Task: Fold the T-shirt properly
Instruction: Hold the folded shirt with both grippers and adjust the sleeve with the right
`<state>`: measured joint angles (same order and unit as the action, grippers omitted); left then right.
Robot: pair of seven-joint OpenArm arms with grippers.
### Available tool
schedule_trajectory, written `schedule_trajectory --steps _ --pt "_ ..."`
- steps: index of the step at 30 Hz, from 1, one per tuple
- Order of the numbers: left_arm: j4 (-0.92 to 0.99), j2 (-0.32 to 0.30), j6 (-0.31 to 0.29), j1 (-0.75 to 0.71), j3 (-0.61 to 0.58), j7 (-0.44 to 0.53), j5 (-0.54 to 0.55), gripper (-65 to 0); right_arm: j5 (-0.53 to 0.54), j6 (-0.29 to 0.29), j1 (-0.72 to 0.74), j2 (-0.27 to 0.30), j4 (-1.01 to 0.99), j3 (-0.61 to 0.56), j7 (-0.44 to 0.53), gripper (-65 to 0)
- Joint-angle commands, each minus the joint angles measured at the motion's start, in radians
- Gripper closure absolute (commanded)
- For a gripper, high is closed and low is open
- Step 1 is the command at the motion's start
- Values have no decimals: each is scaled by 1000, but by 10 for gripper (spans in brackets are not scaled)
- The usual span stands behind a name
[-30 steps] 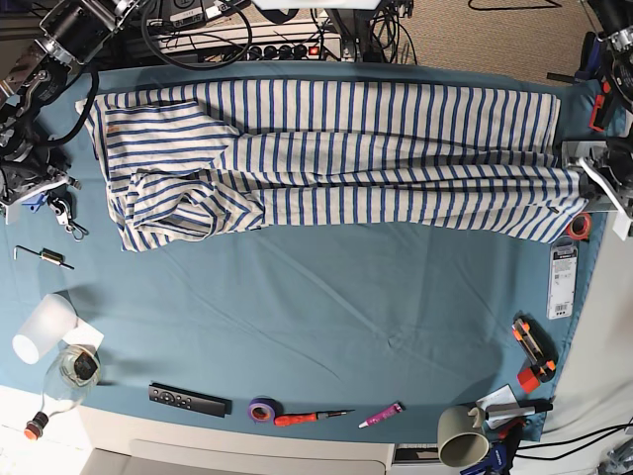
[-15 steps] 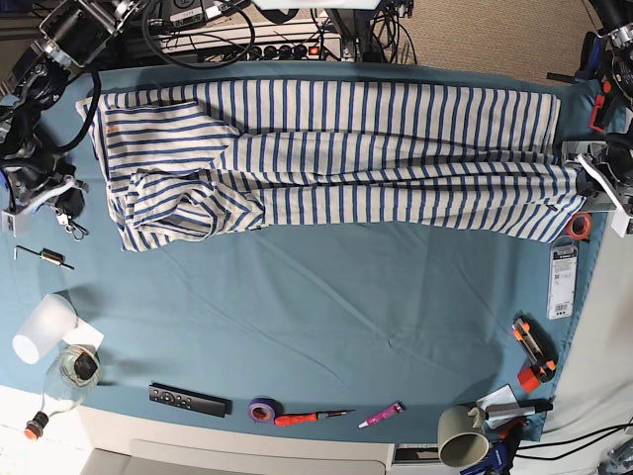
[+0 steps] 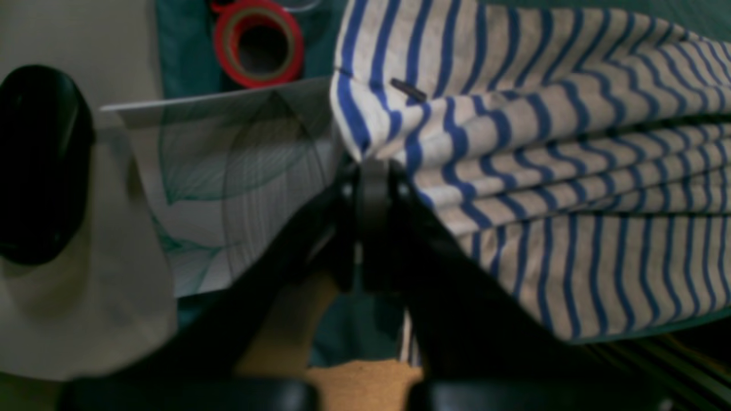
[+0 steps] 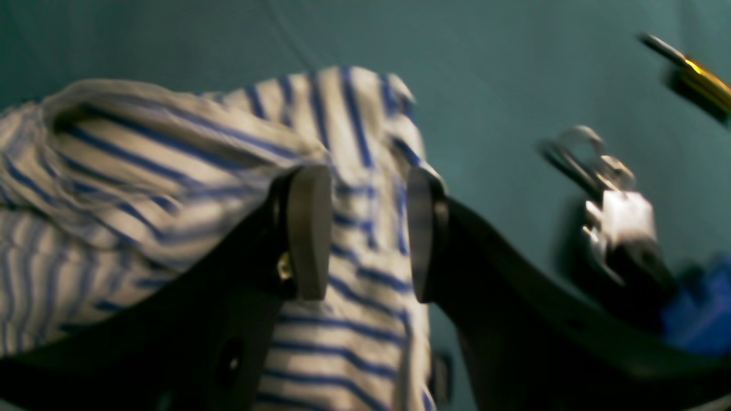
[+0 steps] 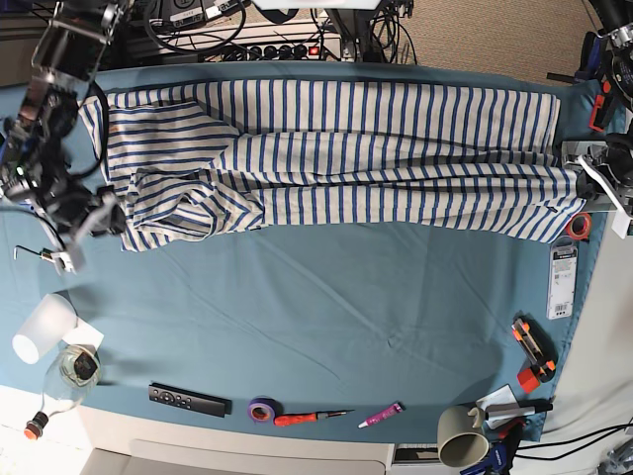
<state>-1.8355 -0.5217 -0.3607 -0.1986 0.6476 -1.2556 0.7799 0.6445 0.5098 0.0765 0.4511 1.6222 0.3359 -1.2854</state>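
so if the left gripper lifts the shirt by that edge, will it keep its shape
Probably not. The shirt lies in soft creased layers, so it would likely droop from the left gripper. Pinched at one edge only, the rest would probably drag and unfold.

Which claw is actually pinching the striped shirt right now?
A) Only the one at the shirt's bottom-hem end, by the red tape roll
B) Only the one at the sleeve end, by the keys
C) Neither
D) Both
A: the left claw is shut on an edge of the T-shirt beside the red tape roll, while the right claw stands open over the cloth.
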Motion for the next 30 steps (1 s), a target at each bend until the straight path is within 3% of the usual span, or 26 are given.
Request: schedule_trajectory --steps 1,6,14,22,23,26,30 --pt "-17 -24 -4 11 10 18 10 0 0 -18 34 23 -11 -10 13 -225" --pt "-17 -24 -4 11 10 18 10 0 5 -52 105 23 -154 -58 -6 -225" --pt "-17 -24 -4 13 10 19 10 0 124 -20 120 23 -229 -60 -54 -225" --pt "-17 -24 -4 13 10 23 10 0 129 -11 114 23 -229 -60 -72 -219" --pt "-17 -24 -4 13 10 23 10 0 129 -11 114 23 -229 -60 -71 -188" --pt "-17 -24 -4 13 10 23 10 0 129 -11 112 23 -229 -60 -67 -15" --pt "-17 -24 -4 13 10 23 10 0 130 -12 114 23 -228 -60 -28 0"
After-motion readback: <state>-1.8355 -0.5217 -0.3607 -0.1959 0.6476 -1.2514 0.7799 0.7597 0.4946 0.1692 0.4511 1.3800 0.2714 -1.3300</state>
